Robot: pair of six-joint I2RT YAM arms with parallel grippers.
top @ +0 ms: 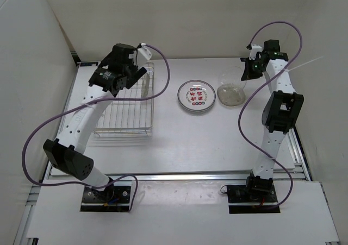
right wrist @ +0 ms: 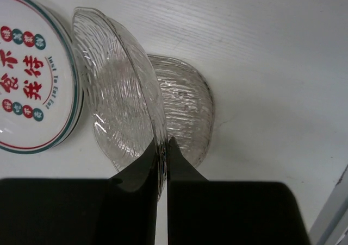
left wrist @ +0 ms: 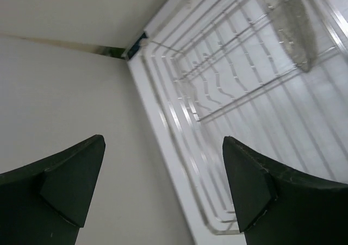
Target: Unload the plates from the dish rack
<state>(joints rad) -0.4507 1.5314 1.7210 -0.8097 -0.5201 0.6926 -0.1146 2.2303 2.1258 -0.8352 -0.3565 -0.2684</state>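
Top external view puts the dish rack (top: pixel 125 130) on the left of the tabletop (top: pixel 179 147), with the left arm bent over its far end. The left fingers (left wrist: pixel 92 152) are spread wide with nothing between them, which reads to me as readiness for a pick. One upright plate (top: pixel 145 85) stands in the dividers along the rack's right side. It shows in the left wrist view at the top right corner (left wrist: pixel 293 22), off to one side of the fingers, so I'd say the arm must swing over before it can close on it. Its top is cut off there, and I cannot tell clear glass from grey speckle. The arm also covers the rack's far left corner from above, though the wrist camera shows only bare wire there. Just right of the rack lies the white plate (top: pixel 196 97), green-rimmed with red marks, set flat and apart from the wires. Beside it lies the flat glass plate (top: pixel 231 94). Over that, the right fingers (right wrist: pixel 176 166) are pinched together on the rim of the held glass plate (right wrist: pixel 117 93), which stands on edge and tilted, probably to be laid onto the flat one (right wrist: pixel 190 109). Whether its lower edge already touches is hard to judge, and from above the clear glass almost vanishes against the white.
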